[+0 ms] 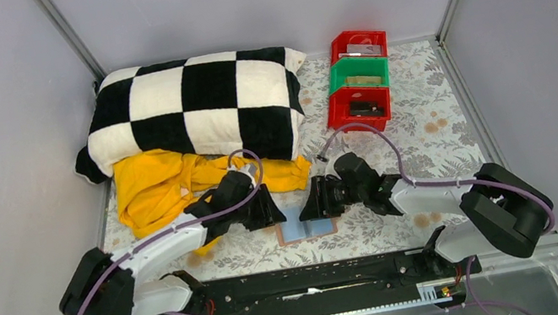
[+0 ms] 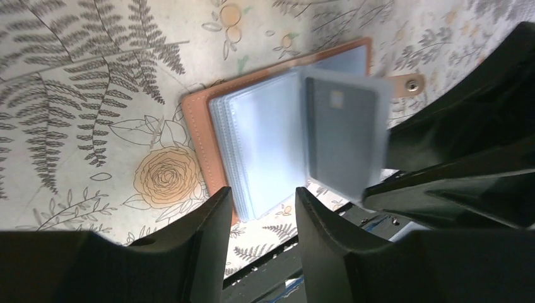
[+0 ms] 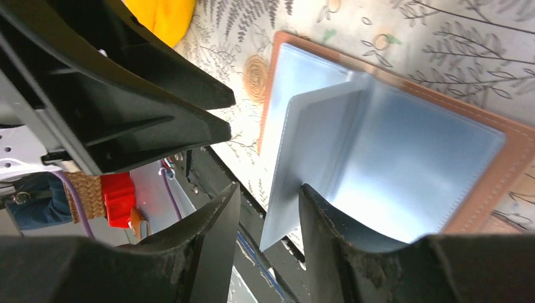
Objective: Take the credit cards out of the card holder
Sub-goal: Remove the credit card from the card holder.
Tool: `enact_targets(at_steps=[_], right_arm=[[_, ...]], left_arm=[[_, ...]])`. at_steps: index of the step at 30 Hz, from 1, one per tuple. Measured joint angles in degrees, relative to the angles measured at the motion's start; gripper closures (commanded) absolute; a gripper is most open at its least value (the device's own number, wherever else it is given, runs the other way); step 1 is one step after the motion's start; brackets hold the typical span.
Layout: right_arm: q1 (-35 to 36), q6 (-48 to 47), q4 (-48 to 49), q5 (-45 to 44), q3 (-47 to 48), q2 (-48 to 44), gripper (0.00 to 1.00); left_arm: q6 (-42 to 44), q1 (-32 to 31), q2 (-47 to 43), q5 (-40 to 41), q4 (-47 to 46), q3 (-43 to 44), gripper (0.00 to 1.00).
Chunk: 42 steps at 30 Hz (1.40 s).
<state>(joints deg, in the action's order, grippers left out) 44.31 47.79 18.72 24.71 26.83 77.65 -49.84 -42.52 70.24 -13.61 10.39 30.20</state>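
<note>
The card holder (image 1: 307,227) lies open on the floral table between my two grippers, tan leather edging (image 2: 199,136) round grey-blue clear sleeves. One sleeve (image 2: 346,132) stands lifted off the stack, with a dark credit card (image 2: 344,142) showing inside it. My right gripper (image 3: 270,189) is open, and this lifted sleeve (image 3: 315,145) stands between its jaws, leaning on one finger (image 3: 322,221). In the top view it (image 1: 309,201) is at the holder's far edge. My left gripper (image 2: 264,202) is open and empty over the holder's left edge, and shows in the top view (image 1: 273,210).
A black-and-white checked pillow (image 1: 199,107) and a yellow cloth (image 1: 165,189) lie at the back left. Red and green bins (image 1: 359,76) stand stacked at the back right. The black base rail (image 1: 313,276) runs along the near edge, close under the holder.
</note>
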Motion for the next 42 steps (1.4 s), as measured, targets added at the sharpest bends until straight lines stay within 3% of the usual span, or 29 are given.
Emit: enact_targets(at_steps=[7,16,29,42], right_arm=[[2.1,0.1,1.2,0.0,3.1,3.7,0.54],[4.1,1.7,3.5,-0.2,4.9,10.8,0.57],[4.2,2.5,1.5,-10.3,0.7,1.9,0.72],[-0.3,4.1,-3.7,-15.4,-4.1,-2.6,0.72]], left_arm=[[1.5,0.7,-6.9,4.1,5.9,3.0,0.54],[1.5,1.0,-8.2,5.5,9.2,3.0,0.54],[-0.3,0.5,-4.0,0.4,2.4,1.0,0.59],[-2.7,0.1,1.2,-3.0,-5.0,-1.2,0.59]])
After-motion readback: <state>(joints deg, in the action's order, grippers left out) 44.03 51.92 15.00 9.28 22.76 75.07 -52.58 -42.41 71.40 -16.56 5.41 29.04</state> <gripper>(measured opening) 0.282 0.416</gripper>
